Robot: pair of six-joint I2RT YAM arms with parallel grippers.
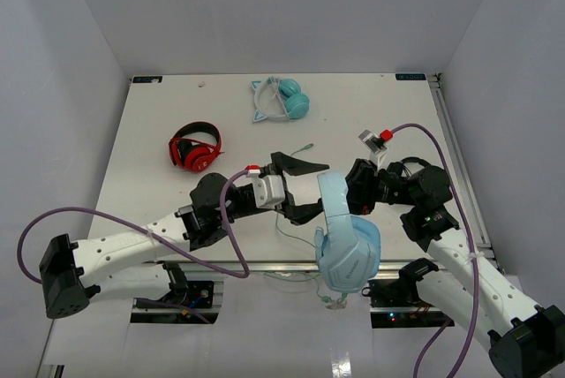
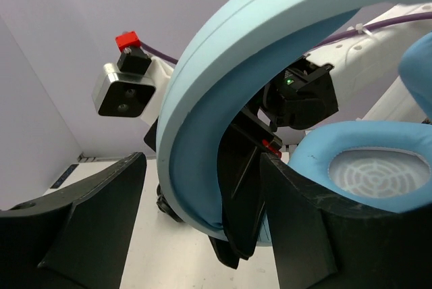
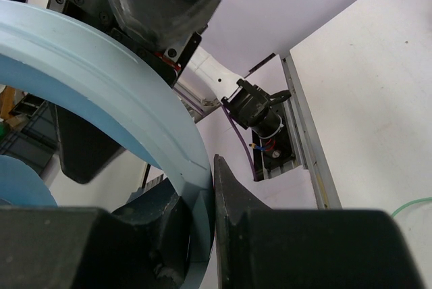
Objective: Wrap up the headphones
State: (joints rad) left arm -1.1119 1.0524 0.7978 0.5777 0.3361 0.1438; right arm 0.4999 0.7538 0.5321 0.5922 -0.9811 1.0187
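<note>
here we go: the light-blue headphones point(image 1: 349, 250) are at the near edge of the table point(image 1: 159, 131), right of centre, between the two arms, headband point(image 1: 333, 194) pointing far and the padded cups overlapping the near rail; whether they rest on anything or hang in the air, can't tell from above. the right gripper point(image 1: 357, 187) reaches in from the right and is clamped onto the headband: the right wrist view shows the blue band pinched between its two black fingers, though their bases fill the bottom of that frame in a dark blur. the left gripper point(image 1: 318, 187) sits just left of the band with its jaws spread wide, one finger far, one near; in the left wrist view the band arcs across the gap and i can't tell whether either pad touches it. one ear cup point(image 2: 371, 174) shows its mesh face there, the other is cut off at the right edge. the thin pale-green cable point(image 1: 291, 235) trails loose on the table left of the cups, part of it hidden under them. well apart on the far side: the red-and-black pair point(image 1: 195, 148) to the left, the teal cat-ear pair point(image 1: 282, 100) farther back
</note>
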